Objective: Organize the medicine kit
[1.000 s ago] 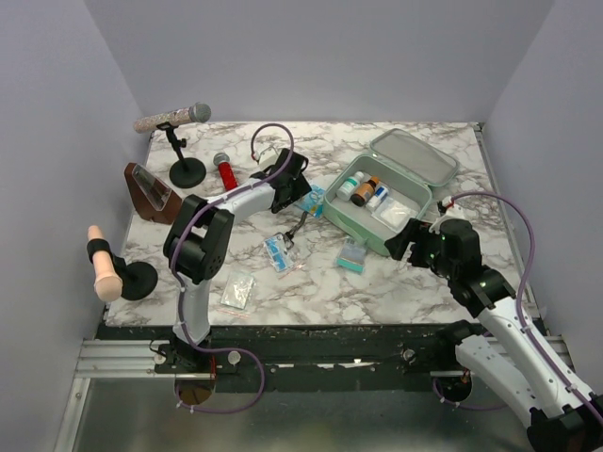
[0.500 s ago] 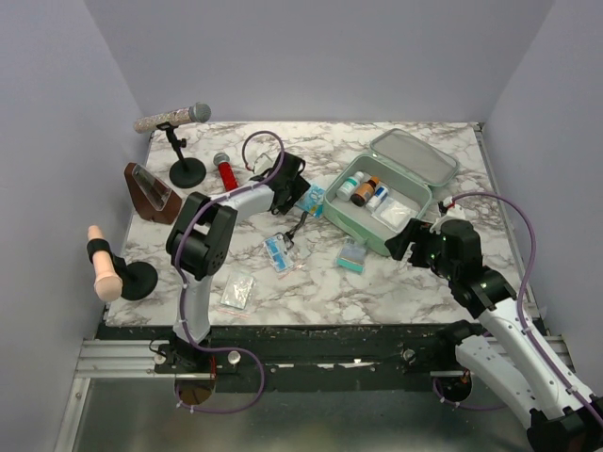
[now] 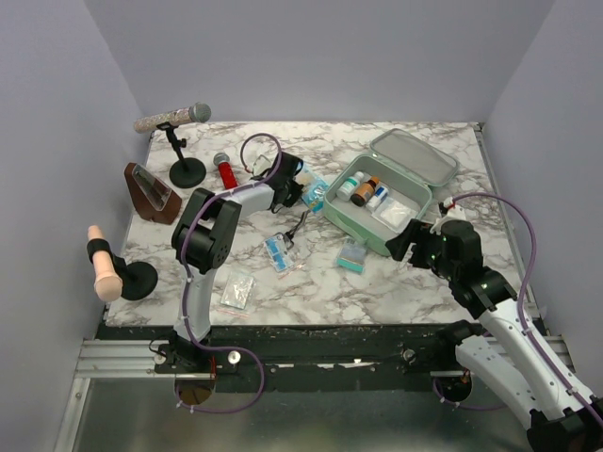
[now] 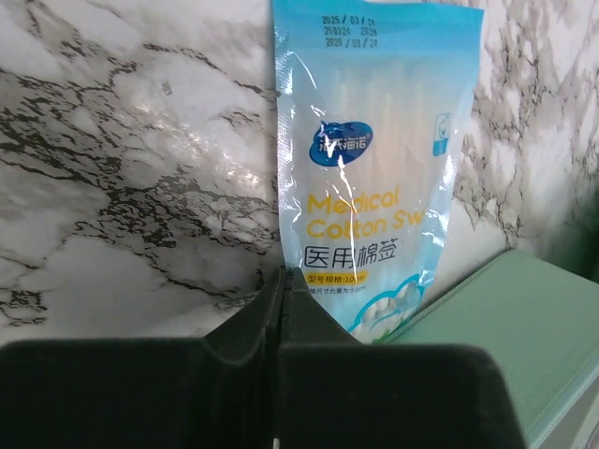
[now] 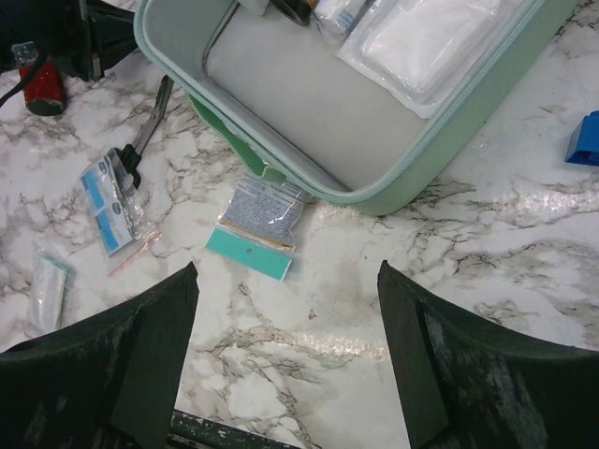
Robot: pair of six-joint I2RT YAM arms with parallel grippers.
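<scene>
The medicine kit [image 3: 415, 159] is a mint-green case lying open at the back right, with small bottles [image 3: 364, 188] and a white packet [image 3: 391, 213] inside. In the right wrist view its grey inside [image 5: 309, 103] shows from above. My left gripper [image 3: 300, 188] sits just left of the kit. Its jaws are closed on the lower corner of a blue cotton swab packet [image 4: 365, 187], which lies against the kit's wall [image 4: 510, 318]. My right gripper [image 5: 287, 268] is open over the table in front of the kit, with nothing between its fingers.
A teal-topped packet [image 5: 257, 224], a blue blister packet [image 5: 108, 201], a clear packet [image 3: 237, 291] and dark scissors [image 5: 150, 122] lie before the kit. A red microphone [image 3: 227, 174], a microphone stand [image 3: 174, 118], a brown holder [image 3: 149, 191] and a peach cylinder [image 3: 104, 264] stand at the left.
The left gripper has moved a little toward the back and closed its jaws onto the cotton swab packet's corner. The right arm has not moved.
</scene>
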